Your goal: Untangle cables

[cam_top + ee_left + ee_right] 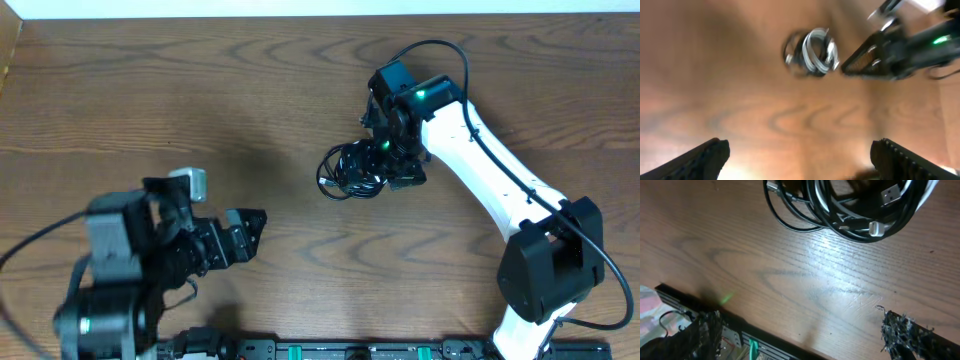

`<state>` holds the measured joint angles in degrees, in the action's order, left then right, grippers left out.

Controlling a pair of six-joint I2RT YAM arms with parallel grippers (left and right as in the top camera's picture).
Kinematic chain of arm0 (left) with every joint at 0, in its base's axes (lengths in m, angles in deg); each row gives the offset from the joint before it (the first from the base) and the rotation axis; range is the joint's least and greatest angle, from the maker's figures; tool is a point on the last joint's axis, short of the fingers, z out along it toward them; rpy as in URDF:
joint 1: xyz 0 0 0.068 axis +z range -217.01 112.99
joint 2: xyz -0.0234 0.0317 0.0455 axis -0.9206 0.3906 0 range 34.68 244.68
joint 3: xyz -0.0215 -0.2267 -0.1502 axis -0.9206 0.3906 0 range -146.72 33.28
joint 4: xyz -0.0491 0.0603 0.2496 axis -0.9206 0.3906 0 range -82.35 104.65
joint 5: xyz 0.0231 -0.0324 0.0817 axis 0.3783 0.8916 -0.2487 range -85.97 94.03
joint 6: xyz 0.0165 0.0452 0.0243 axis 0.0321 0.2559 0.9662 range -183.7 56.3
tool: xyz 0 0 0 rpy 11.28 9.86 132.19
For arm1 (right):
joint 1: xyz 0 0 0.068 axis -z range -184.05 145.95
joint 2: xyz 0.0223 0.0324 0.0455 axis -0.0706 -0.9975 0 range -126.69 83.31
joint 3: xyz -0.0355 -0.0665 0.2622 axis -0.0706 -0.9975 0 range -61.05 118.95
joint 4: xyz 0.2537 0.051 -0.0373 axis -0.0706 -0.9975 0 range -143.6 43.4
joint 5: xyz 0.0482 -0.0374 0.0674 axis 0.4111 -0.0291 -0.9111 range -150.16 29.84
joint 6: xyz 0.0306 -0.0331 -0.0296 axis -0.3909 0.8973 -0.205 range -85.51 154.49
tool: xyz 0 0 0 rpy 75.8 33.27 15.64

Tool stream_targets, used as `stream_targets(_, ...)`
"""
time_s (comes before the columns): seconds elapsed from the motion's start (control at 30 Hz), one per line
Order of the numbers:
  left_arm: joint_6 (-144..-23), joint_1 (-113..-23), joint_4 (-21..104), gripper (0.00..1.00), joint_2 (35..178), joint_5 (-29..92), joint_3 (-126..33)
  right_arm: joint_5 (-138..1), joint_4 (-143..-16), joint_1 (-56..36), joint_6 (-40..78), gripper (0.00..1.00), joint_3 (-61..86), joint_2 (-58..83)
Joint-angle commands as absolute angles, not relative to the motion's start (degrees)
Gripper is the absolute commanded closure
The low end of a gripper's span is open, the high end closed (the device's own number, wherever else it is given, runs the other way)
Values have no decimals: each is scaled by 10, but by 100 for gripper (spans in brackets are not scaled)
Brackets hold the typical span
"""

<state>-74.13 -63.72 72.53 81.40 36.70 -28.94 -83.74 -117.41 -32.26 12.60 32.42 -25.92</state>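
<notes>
Cables [350,172] lie as one tangled coil on the wooden surface [250,90], a little toward 1 o'clock from the middle of the overhead view. Most strands are black, with pale grey or white loops wound through them. In the right wrist view, two metal-tipped connectors [876,228] poke out of the loops.

At 8 o'clock in the overhead view sits the left arm [110,270]. The left end effector [245,232] points toward 2 o'clock and is well apart from the coil. Its fingers [710,157] stand wide apart at the bottom corners of the left wrist view with only bare wood between them, so it is open and holds nothing. The coil shows blurred near 12 o'clock in that view.

On the 3 o'clock side of the coil is the right end effector [388,165], overlapping the coil's edge as seen from above; whether it touches the strands cannot be told. In the right wrist view its fingers [900,332] are spread at the lower corners, open, with bare wood between them. The coil lies at 12 to 1 o'clock there, beyond the fingertips. The white right arm [500,190] runs down toward 5 o'clock to a dark joint.
</notes>
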Motion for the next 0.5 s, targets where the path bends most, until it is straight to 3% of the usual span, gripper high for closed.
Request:
stream_targets(0.0,-727,-635,749,5,859,363,-290,-835,-1169,-325,134,1,329,-250)
stream_targets(0.27,-752,-635,784,5,968,249,-288,-725,-1161,-325,94,2,329,-250)
stream_targets(0.47,-767,-635,791,5,1044,243,-288,-701,-1133,-325,81,22,329,-255)
